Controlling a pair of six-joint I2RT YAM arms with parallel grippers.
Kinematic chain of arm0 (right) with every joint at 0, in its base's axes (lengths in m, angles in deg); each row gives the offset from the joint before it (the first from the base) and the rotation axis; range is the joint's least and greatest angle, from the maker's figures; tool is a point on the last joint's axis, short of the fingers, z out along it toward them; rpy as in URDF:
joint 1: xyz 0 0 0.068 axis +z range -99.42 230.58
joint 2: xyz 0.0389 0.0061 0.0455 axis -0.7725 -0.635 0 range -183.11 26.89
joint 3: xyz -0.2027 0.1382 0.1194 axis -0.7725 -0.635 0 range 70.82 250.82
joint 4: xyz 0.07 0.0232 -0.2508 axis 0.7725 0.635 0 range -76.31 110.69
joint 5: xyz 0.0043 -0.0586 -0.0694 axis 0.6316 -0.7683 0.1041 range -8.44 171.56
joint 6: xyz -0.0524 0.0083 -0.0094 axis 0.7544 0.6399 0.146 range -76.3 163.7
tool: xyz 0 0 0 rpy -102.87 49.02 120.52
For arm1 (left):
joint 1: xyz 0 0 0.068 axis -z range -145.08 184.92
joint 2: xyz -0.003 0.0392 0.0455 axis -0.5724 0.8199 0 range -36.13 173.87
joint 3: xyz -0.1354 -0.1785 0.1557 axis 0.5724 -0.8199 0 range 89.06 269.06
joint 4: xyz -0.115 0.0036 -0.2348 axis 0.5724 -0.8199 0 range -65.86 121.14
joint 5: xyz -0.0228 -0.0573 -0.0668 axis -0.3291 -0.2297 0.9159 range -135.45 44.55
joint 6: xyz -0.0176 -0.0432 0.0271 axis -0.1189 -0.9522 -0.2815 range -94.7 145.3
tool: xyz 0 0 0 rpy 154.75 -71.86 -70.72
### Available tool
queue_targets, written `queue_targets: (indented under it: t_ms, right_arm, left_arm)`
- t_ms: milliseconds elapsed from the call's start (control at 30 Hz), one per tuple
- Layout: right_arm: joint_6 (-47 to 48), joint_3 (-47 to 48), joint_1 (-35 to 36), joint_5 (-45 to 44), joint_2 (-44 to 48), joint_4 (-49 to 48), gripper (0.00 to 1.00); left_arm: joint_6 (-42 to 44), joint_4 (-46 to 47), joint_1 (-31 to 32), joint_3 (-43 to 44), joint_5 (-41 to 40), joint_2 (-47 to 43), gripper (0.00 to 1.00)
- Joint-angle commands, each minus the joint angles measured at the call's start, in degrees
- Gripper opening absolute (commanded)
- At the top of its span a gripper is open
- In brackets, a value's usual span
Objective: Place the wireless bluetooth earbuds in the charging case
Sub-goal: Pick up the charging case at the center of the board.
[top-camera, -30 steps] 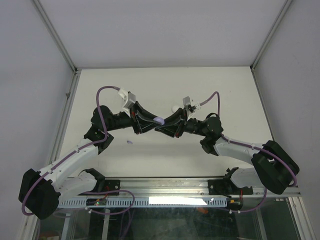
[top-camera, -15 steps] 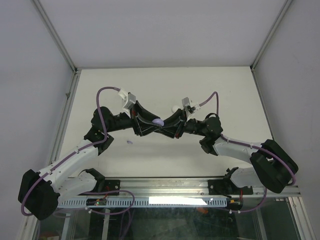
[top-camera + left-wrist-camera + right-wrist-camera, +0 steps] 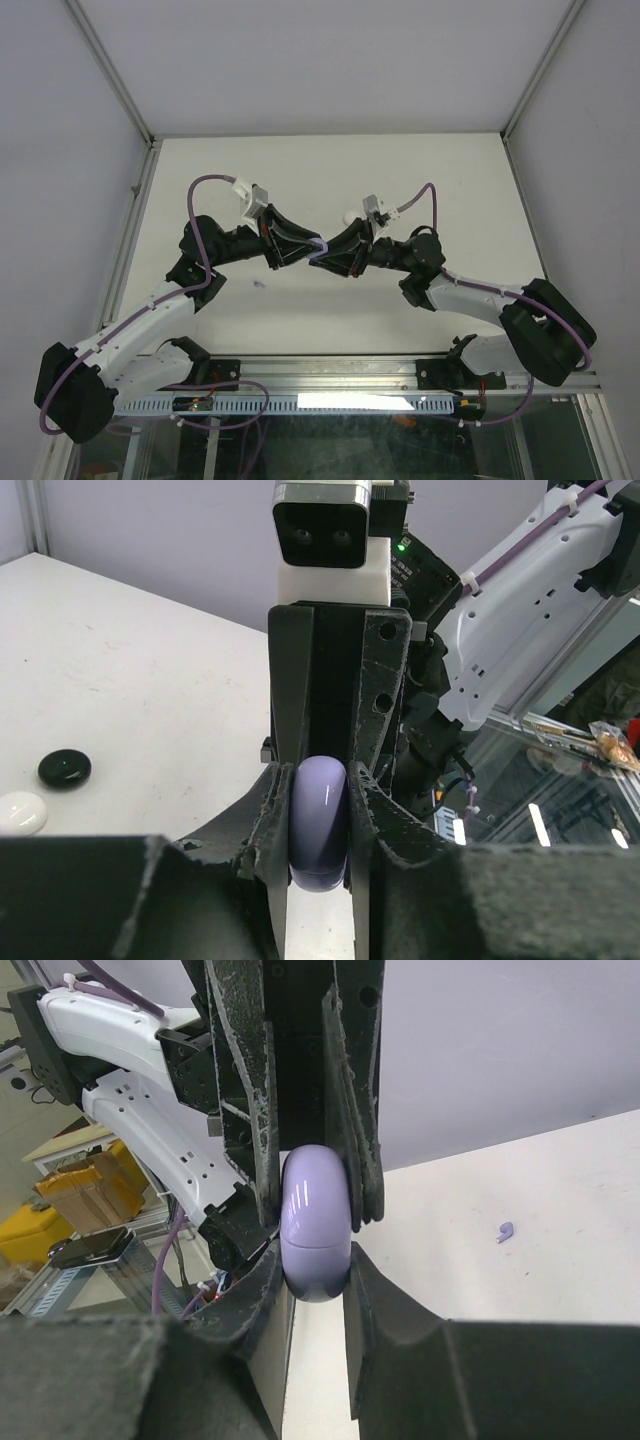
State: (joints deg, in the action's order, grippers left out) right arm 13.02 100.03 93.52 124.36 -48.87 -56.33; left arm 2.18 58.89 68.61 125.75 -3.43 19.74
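Observation:
A lavender charging case (image 3: 320,810) hangs closed in mid-air above the table's middle, pinched from both sides. My left gripper (image 3: 318,825) is shut on one end of it, and my right gripper (image 3: 316,1270) is shut on the other end, fingertips nearly meeting. In the top view the two grippers (image 3: 312,246) (image 3: 325,250) meet over the case (image 3: 318,244), which is mostly covered. One lavender earbud (image 3: 505,1231) lies loose on the table, seen in the top view (image 3: 259,285) near the left arm's elbow.
A black round case (image 3: 64,769) and a white round case (image 3: 20,812) lie side by side on the white table (image 3: 440,180). A small white thing (image 3: 347,216) sits just behind the right gripper. Metal frame rails border the table.
The left gripper has closed slightly further, and its fingers now cover more of the lavender case. The right arm has hardly moved.

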Motion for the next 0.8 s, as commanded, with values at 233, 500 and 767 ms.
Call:
queue_targets:
  t_ms: [233,500,767]
  right_arm:
    - [-0.9,0.9,-0.9,0.8,0.8,-3.7,0.33]
    - [-2.7,1.3,-1.1,0.1,0.5,-6.6,0.46]
    - [-3.0,1.4,-1.1,0.8,-0.5,-7.1,0.42]
  left_arm:
    - [4.4,1.1,-0.1,-0.5,0.7,-0.9,0.03]
    - [4.7,1.5,-0.2,-1.3,0.4,-1.2,0.02]
    - [3.2,4.2,-0.1,-1.9,0.3,-1.6,0.02]
